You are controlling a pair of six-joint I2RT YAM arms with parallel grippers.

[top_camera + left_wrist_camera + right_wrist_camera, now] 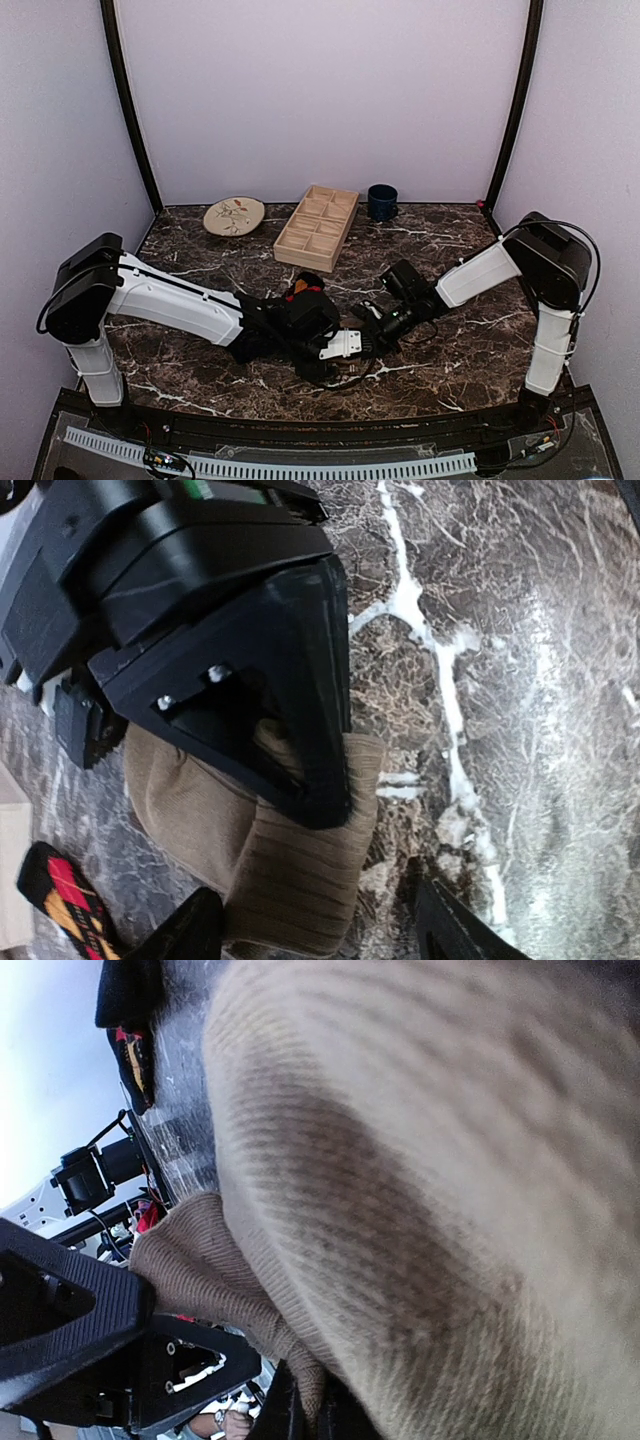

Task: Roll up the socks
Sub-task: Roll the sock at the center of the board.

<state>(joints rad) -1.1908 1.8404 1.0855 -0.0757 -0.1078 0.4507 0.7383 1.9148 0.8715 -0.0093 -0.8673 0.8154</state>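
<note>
Wooden tray (317, 227), divided into compartments, lies toward the back of the dark marble desk (470, 350). All positions are taken from it.

- Tan sock (290, 870): on the desk on the near side of the tray, toward the arm bases. In the top view it is almost wholly hidden under the two claws where they meet. It is ribbed knit, bunched and folded over itself at one end.
- Right claw (300, 780): pressed together on the tan sock, with fabric gathered under its black triangular finger. In its own wrist view the sock fills nearly the whole frame, right against the lens.
- Left claw (315, 930): spread, with one fingertip on each side of the sock's free end. One tip is at the fabric's edge and the other stands off over bare marble. Not gripping.
- Second sock (303, 291): black with a red and yellow pattern, between the tray and the left claw, just beside the tan sock and held by neither claw.
- Plate (234, 215): beside the tray on the left arm's side.
- Dark blue mug (382, 202): just off the tray's far corner on the right arm's side.
</note>
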